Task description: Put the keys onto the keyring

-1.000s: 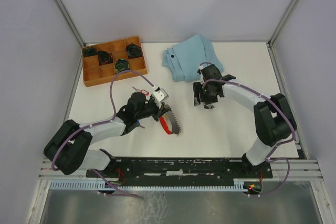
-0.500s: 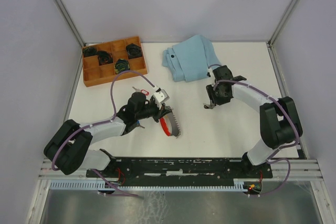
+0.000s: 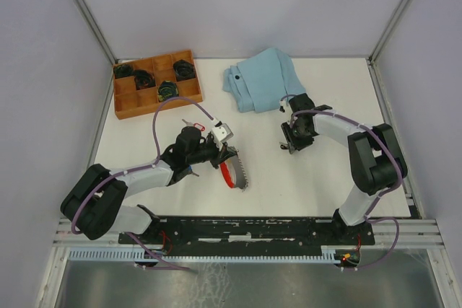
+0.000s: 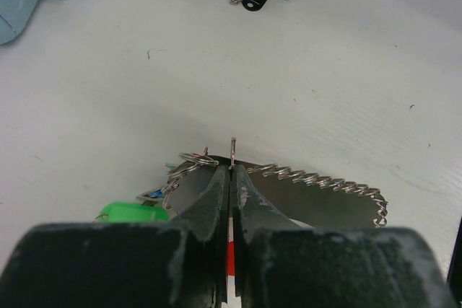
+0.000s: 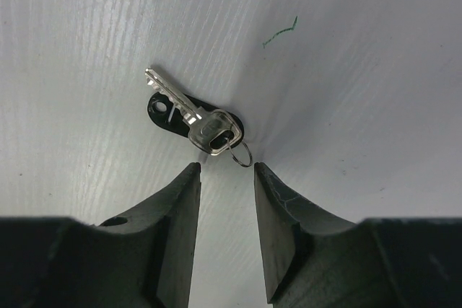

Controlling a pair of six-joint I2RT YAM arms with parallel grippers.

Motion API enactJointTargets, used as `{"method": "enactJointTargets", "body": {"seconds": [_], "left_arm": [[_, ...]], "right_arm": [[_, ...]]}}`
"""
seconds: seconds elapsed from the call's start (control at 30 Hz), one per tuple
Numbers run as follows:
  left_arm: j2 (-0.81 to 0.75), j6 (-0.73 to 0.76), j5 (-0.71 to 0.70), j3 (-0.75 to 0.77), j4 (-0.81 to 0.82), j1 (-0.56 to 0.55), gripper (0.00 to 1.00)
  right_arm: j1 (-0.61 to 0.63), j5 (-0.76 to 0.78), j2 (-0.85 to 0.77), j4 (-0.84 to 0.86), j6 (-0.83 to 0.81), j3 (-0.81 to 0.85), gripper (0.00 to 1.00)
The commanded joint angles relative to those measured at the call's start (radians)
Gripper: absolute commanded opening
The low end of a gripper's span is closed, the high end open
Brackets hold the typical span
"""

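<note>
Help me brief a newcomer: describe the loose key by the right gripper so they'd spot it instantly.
Start at the blue cloth at the back and come nearer to the right gripper. Just ahead of its open jaws lies the key, alone: silver with a black tag, apart from the keyring.

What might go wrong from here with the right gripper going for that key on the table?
1. The key lies flat on the table, just beyond the fingertips of the open right gripper; closing may catch only its small ring or skid it away.
2. The left gripper pinches the keyring by a thin edge, so it could twist during threading.
</note>
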Motion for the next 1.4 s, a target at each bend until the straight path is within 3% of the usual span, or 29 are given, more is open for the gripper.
{"method": "enactJointTargets", "body": {"seconds": [0.0, 0.37, 0.67, 1.07, 1.2, 1.37], "left_arm": [[0.000, 0.028, 0.028, 0.045, 0.036, -0.007, 0.03], [-0.002, 0.029, 0.032, 0.046, 0.032, -0.006, 0.03], [0.002, 0.028, 0.036, 0.049, 0.032, -0.006, 0.03], [0.003, 0.028, 0.037, 0.050, 0.030, -0.006, 0.03], [0.004, 0.027, 0.037, 0.050, 0.029, -0.006, 0.03], [0.003, 0.028, 0.037, 0.051, 0.026, -0.006, 0.03]], "right_arm": [[0.002, 0.022, 0.010, 0.026, -0.017, 0.045, 0.44], [0.003, -0.022, 0.008, 0.051, -0.042, 0.044, 0.45], [0.007, -0.050, -0.007, 0.039, -0.045, 0.033, 0.34], [0.023, 0.061, 0.001, 0.051, -0.049, 0.034, 0.31], [0.024, 0.061, -0.003, 0.058, -0.049, 0.034, 0.25], [0.026, 0.057, -0.015, 0.052, -0.046, 0.036, 0.12]]}}
